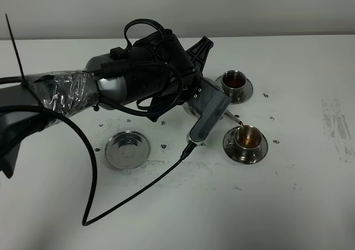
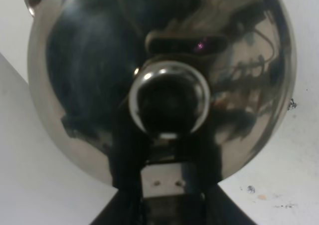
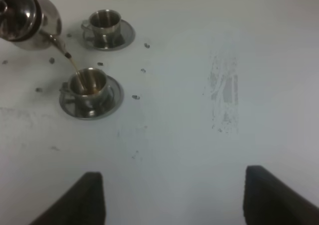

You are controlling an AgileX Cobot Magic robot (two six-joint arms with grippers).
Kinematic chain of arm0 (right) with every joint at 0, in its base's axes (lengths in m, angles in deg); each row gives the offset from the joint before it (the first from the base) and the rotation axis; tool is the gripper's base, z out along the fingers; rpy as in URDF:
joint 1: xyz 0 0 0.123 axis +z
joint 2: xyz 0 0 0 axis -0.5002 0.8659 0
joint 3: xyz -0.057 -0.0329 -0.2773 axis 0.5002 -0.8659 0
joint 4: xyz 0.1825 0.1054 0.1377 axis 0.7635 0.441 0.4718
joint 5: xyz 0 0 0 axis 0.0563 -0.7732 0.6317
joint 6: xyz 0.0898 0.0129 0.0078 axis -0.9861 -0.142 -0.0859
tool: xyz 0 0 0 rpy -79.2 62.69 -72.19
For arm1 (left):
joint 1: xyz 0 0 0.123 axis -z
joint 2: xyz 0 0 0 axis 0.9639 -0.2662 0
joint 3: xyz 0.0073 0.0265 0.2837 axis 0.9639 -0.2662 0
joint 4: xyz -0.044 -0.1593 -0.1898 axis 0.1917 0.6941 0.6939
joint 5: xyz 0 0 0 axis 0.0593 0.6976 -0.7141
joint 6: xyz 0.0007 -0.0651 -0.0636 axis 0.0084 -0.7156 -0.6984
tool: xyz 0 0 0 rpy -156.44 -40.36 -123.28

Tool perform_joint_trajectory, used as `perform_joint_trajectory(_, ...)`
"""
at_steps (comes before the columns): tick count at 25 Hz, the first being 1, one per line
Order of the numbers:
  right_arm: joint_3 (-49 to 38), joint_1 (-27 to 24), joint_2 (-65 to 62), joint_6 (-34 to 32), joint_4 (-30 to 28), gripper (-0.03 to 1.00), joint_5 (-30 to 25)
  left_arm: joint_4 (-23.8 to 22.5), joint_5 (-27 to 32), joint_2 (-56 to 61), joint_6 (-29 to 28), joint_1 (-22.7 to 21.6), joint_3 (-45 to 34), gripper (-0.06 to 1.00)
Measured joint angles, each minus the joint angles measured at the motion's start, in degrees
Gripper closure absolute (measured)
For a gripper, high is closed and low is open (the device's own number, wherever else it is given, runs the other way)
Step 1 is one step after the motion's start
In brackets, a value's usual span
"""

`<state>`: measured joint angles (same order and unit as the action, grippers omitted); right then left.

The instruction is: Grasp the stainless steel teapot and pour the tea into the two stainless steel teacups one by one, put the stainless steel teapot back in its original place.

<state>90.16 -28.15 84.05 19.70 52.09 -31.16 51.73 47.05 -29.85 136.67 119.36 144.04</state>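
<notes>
Exterior high gives us the left arm (image 1: 138,78) stretched across the desk (image 1: 288,205), its bulk hiding most of the teapot (image 3: 25,18). In the left wrist view we see the left tool (image 2: 168,182) pinching the teapot, its jaws pressed together on a small steel part next to the lid knob (image 2: 169,103). The pot's shiny round body fills that picture.

The teapot hangs tilted above the desk at about 10 o'clock of the near cup (image 1: 247,139), with its spout (image 1: 233,117) over that cup's rim. A thin brown stream of tea (image 3: 73,66) runs from the spout into the cup, which stands on its own saucer. The far cup (image 1: 236,82) stands on its saucer at 12 o'clock of the near one, close but not touching, and we see dark tea inside it. The bare saucer (image 1: 128,149) lies at 9 o'clock of the near cup, well apart from it. A black cable (image 1: 138,189) trails over the desk at 5 o'clock of that saucer, and scuff marks (image 1: 335,122) show at 3 o'clock of the near cup.

In the right wrist view the right tool (image 3: 174,177) hovers above the desk, spread wide and empty.
</notes>
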Motion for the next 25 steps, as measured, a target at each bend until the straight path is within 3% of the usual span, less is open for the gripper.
perform_joint_trajectory(25, 0.00, 0.00, 0.00, 0.00, 0.00, 0.37, 0.00, -1.51, -1.02, 0.00, 0.00, 0.00, 0.00, 0.75)
